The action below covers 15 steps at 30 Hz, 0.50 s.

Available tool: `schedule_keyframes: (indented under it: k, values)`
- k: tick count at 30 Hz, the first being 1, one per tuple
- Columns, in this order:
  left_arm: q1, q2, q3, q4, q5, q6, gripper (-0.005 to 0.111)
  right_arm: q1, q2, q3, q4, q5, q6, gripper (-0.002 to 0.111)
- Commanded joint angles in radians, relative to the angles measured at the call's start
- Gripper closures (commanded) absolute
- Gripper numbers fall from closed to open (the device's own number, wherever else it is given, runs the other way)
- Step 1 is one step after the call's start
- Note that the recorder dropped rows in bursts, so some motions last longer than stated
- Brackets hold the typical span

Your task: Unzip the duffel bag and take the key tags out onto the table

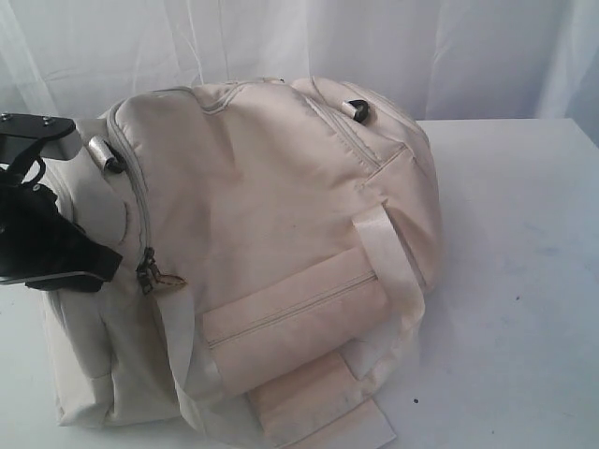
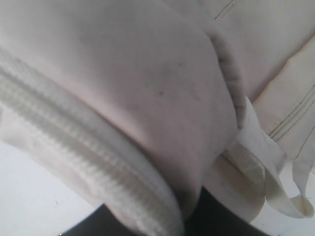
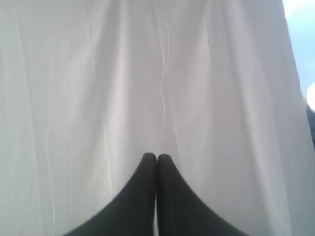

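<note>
The cream-white duffel bag (image 1: 271, 215) lies on its side on the white table (image 1: 524, 281), and its grey zipper (image 1: 140, 210) is closed. The metal zipper pull (image 1: 148, 273) hangs at the near left. My left gripper (image 1: 94, 267) is pressed into the bag's left end. In the left wrist view, bag fabric and a ribbed webbing strap (image 2: 88, 162) fill the space between the dark fingers of the left gripper (image 2: 152, 216). My right gripper (image 3: 157, 157) is shut on nothing, faces a white curtain, and is outside the exterior view. The key tags are hidden.
A white curtain (image 1: 393, 47) hangs behind the table. The bag's front zip pocket (image 1: 290, 323) faces the camera, with a carry strap (image 1: 393, 253) beside it. Black strap rings sit at the far end (image 1: 358, 110) and at the left end (image 1: 105, 154).
</note>
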Motion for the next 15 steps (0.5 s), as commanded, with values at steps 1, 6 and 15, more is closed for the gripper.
schedule_keyframes:
  k: [1, 6, 15]
  values:
    - [-0.006, 0.002, 0.008, -0.032, 0.020, 0.004, 0.107, 0.002, -0.005, 0.002, 0.044, -0.259, 0.130, 0.108]
    - [-0.006, 0.002, 0.008, -0.046, 0.018, 0.004, 0.107, 0.004, 0.182, -0.217, 0.140, 0.365, 0.251, 0.108]
    - [-0.006, 0.002, 0.008, -0.046, 0.018, 0.004, 0.107, 0.180, 0.822, -0.693, 0.473, 0.827, -0.088, 0.108]
